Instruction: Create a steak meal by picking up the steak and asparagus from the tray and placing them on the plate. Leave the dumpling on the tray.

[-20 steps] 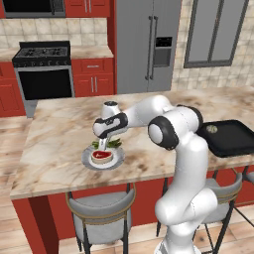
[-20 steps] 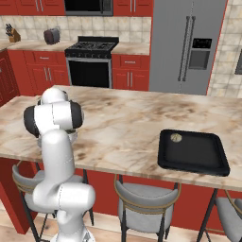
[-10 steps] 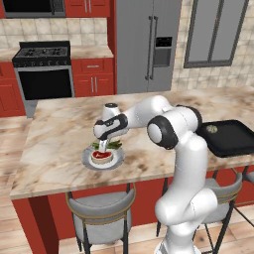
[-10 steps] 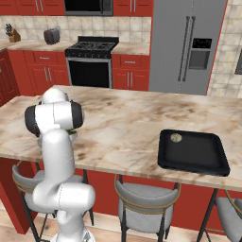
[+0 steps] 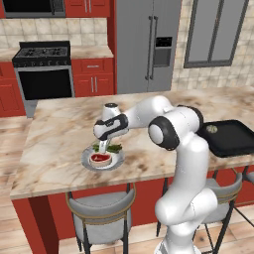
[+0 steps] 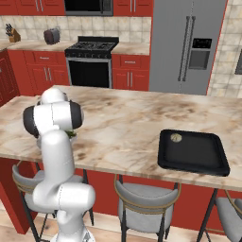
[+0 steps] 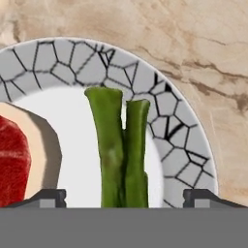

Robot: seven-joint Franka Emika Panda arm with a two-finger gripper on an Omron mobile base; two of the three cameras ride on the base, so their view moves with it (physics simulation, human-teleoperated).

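The round plate (image 7: 63,63) with its grey crackle-patterned rim lies on the island counter, also in the left base view as the plate (image 5: 118,162). On it rest the red steak (image 7: 12,160) (image 5: 100,158) and the green asparagus (image 7: 121,155) (image 5: 113,148). My gripper (image 7: 123,197) (image 5: 104,146) hovers low over the plate, open, its fingertips (image 7: 46,197) wide apart on either side of the asparagus without touching it. The black tray (image 5: 233,144) (image 6: 196,153) sits far to the right, with the pale dumpling (image 5: 212,129) (image 6: 176,137) in its back left corner.
Bar stools (image 5: 101,206) stand along the island's front edge. Marble counter (image 6: 118,127) stretches between plate and tray. A stove (image 5: 42,74) and fridge (image 5: 146,44) line the back wall. In the right base view my own arm (image 6: 52,118) covers the plate.
The arm has stayed over the plate. The jaws have spread apart and the asparagus now lies loose on the plate beside the steak.
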